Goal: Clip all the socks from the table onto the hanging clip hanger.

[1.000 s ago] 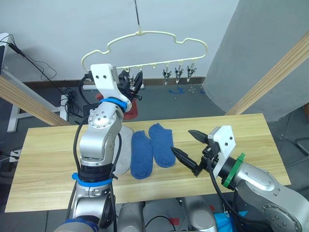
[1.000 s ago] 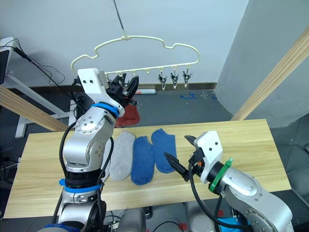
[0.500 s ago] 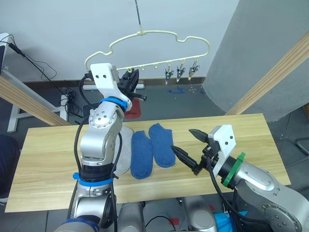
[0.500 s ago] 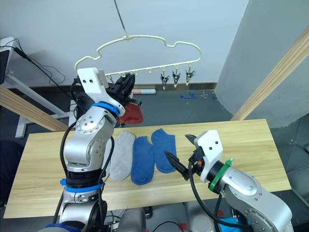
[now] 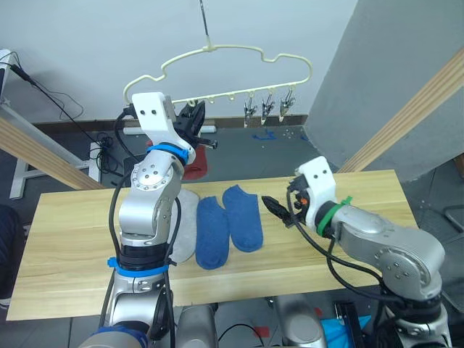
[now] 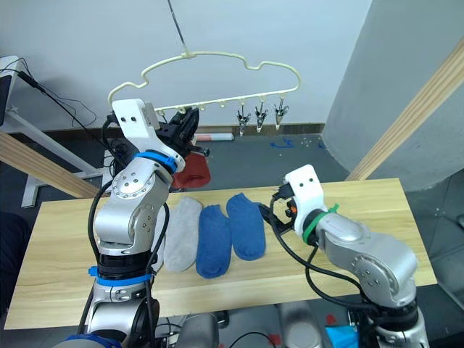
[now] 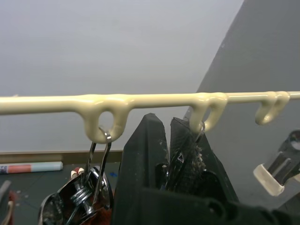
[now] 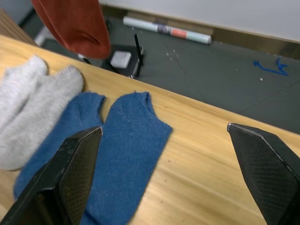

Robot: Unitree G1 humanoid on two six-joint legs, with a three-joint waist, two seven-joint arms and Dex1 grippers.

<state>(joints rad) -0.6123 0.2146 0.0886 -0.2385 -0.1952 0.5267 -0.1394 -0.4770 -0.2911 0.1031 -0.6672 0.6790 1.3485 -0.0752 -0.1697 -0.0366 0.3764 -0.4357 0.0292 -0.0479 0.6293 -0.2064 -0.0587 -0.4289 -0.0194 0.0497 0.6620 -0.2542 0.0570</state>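
Left gripper (image 5: 197,118) raised at the hanger (image 5: 217,61) bar, fingers pressed together on a metal clip (image 7: 190,154); red sock (image 6: 193,172) hangs just below. Grey sock (image 6: 178,232) and two blue socks (image 6: 228,230) lie flat on the wood table (image 5: 377,196), beside the right gripper (image 8: 164,173), spread wide, arm bent low.

two plain blue socks (image 8: 126,140) and two plain light grey socks (image 8: 33,108) lie on the pale, grainy wood table (image 8: 211,159). a rust red sock (image 8: 75,26) hangs off the pale yellow clip hanger (image 6: 217,61) by the black-fingered left gripper (image 6: 187,125).
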